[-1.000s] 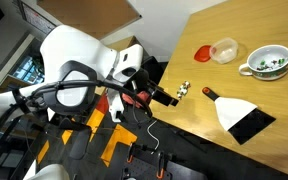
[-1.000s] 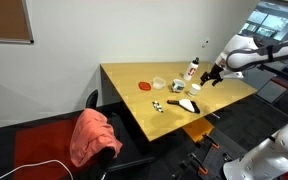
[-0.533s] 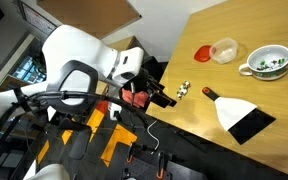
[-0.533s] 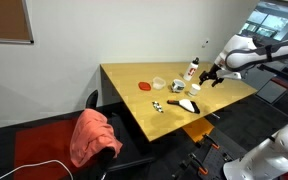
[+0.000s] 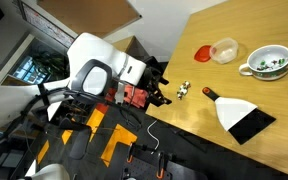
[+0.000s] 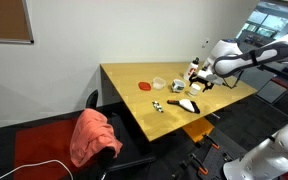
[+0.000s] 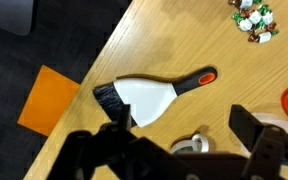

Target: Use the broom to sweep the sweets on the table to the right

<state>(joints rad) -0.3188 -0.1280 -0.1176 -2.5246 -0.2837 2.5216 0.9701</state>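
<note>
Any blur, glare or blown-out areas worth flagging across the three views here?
Wrist view: the broom and sweets are sharp, but the open tool is a dark, soft-focus shape in the foreground. In an exterior view the window is blown out. In an exterior view the white arm looks bright with little surface detail.

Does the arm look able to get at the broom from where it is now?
Probably yes. The open tool is well above the broom, which lies flat on the table with nothing over its handle; the sweets lie off to one side.
</note>
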